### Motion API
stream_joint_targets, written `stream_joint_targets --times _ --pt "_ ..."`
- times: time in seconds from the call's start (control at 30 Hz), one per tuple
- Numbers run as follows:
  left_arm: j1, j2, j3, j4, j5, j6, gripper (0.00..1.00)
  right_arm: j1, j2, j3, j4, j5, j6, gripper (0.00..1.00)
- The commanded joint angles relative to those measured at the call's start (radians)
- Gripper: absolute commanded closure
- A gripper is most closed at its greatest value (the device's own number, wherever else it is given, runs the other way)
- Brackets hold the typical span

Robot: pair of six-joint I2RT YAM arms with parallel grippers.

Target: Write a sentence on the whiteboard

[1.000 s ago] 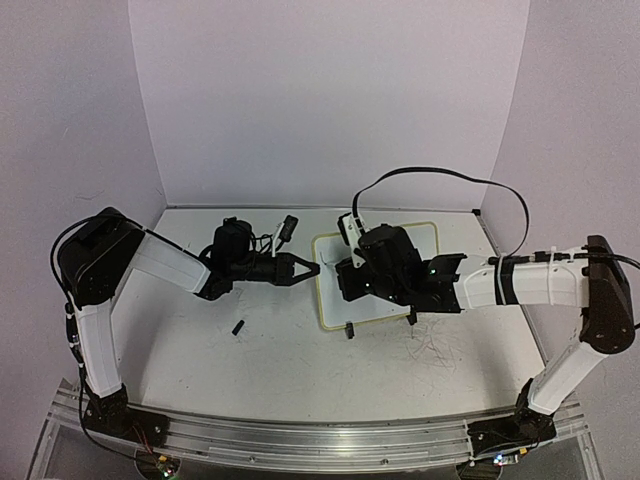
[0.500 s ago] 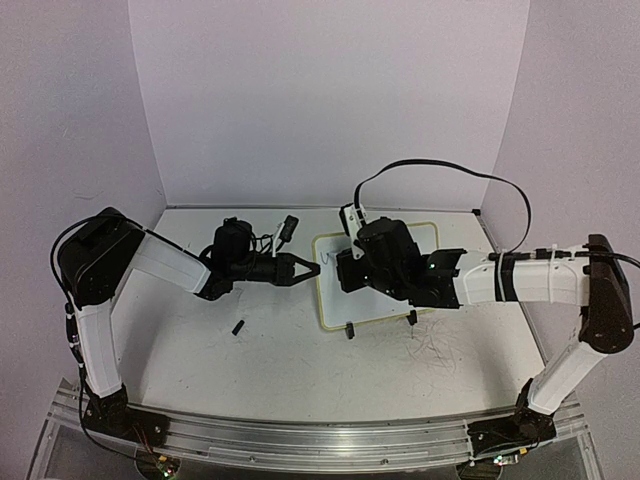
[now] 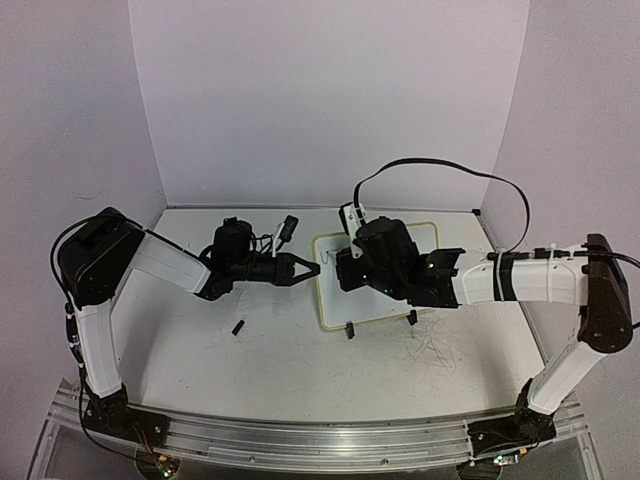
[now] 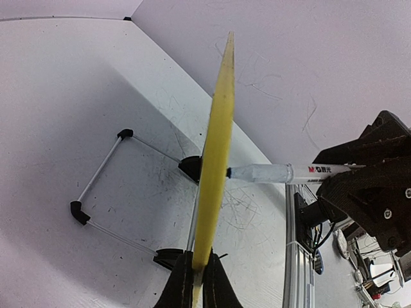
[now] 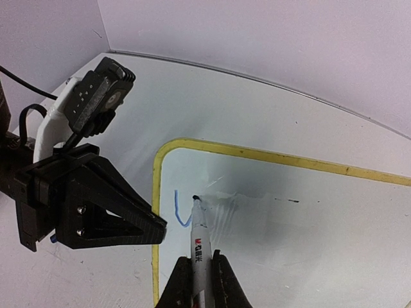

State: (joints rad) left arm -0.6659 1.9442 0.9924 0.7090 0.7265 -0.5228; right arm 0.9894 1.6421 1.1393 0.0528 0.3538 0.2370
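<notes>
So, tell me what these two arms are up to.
The left end effector is shut on the yellow rim of the whiteboard, on the side nearest its own arm. The right end effector is shut on a marker, whose tip is against the white surface near that same side. Only a short blue stroke shows beside the tip, so the writing is barely begun.

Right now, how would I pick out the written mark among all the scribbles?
Find the yellow-framed whiteboard on the table. Near the edge the left gripper clamps, beside the tip of the marker in the right gripper, is a hooked stroke. It alone is blue and on the board; the tabletop scribbles are grey.
</notes>
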Motion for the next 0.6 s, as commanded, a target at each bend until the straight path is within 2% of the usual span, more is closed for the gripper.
stream_joint_targets --times 0.0,0.57 --pt "-0.011 -0.053 -0.013 0.018 0.015 -0.011 1.00 -0.003 0.018 0.039 0.009 0.035 0.004 1.00" --pt "-0.011 -0.058 -0.013 0.016 0.013 -0.010 1.00 -0.003 -0.038 -0.046 -0.014 0.005 0.045 1.00"
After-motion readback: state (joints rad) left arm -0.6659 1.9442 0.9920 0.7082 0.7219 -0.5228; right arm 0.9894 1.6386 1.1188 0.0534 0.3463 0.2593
